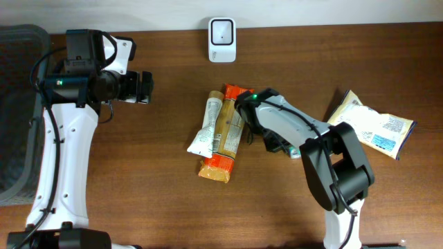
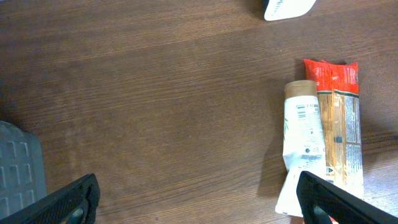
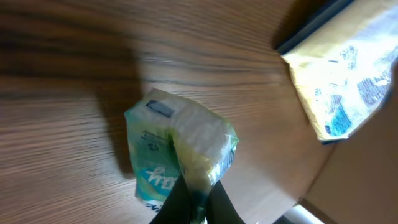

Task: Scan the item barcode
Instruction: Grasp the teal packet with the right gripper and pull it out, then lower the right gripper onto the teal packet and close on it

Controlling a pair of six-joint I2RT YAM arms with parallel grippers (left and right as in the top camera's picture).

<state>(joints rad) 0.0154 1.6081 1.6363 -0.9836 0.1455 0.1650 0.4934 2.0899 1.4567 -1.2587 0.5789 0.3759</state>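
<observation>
Caught the right pincer (image 3: 194, 198) pinched tight on a small green-and-white packet (image 3: 180, 152), gripped by its crumpled lower edge. From overhead, placed it right of centre on the worktop (image 1: 138, 180), mostly hidden under the right arm (image 1: 291, 121). Honestly couldn't tell whether touching the wood or not. Found the scanner (image 1: 221, 39) up at the far edge, well apart from the packet. Spotted a white tube (image 1: 205, 126) and an orange snack pack (image 1: 225, 135) lying side by side, touching, just left of the right arm. Also clocked a yellow-white bag (image 1: 374, 124) off to the right and a grey basket (image 1: 17, 111) at the left edge. Saw the left pincer (image 1: 144, 88) spread wide, holding nothing, hovering over bare wood.
</observation>
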